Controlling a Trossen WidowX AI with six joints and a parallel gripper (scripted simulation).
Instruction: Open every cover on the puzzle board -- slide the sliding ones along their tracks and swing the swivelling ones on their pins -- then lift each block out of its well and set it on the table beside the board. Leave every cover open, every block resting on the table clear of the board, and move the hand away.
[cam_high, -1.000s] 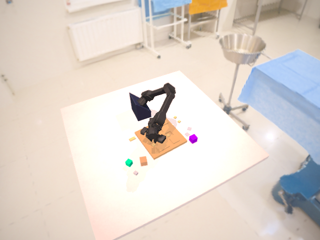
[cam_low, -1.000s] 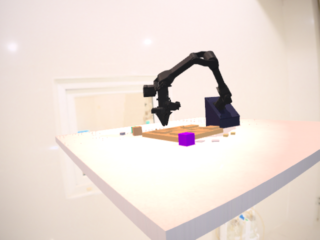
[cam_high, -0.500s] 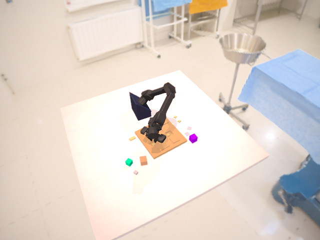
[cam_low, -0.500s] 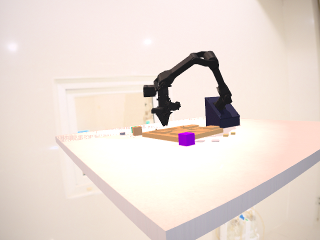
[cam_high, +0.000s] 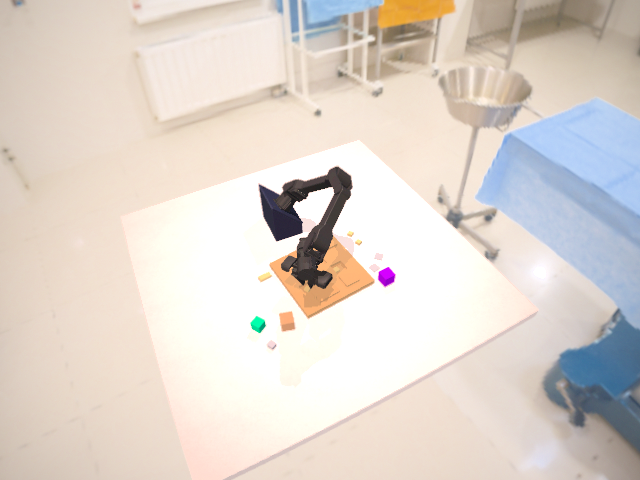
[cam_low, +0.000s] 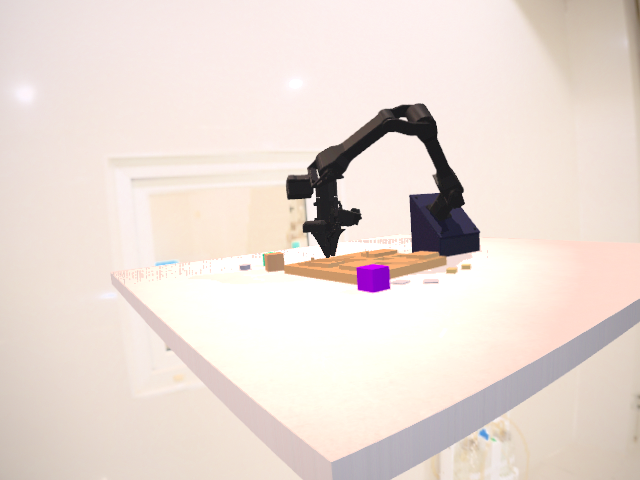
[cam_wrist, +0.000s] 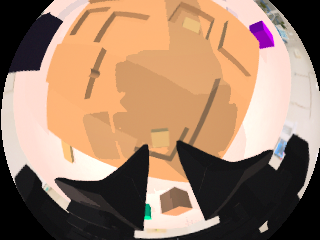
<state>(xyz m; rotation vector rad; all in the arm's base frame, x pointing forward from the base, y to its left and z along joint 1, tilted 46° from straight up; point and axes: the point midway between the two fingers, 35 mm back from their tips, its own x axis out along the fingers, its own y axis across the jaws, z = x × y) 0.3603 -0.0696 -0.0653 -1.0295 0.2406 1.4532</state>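
Note:
The orange puzzle board (cam_high: 356, 266) (cam_low: 320, 269) (cam_wrist: 150, 75) lies flat under the arm. My gripper (cam_low: 329, 255) (cam_wrist: 163, 144) is partly open and empty, a little above the board's near-left part. Two wells show in the wrist view, with pale yellow squares (cam_wrist: 191, 25) (cam_wrist: 160, 137); I cannot tell whether these are blocks or well floors. Cover positions are hard to tell, as covers and board share one colour. A purple block (cam_high: 386, 276) (cam_low: 373, 277) (cam_wrist: 261, 35), an orange-brown block (cam_high: 286, 321) (cam_low: 274, 261) (cam_wrist: 176, 201) and a green block (cam_high: 257, 324) (cam_wrist: 147, 211) rest on the table off the board.
The dark arm base (cam_high: 279, 222) (cam_low: 426, 229) (cam_wrist: 35, 45) stands behind the board. A yellow bar (cam_high: 264, 276) (cam_wrist: 68, 152) lies left of it. Small yellow pieces (cam_high: 350, 233) (cam_high: 358, 241) and flat pink pieces (cam_high: 378, 256) (cam_high: 374, 267) lie right. A small mauve piece (cam_high: 271, 344) (cam_low: 245, 267) lies near the green block.

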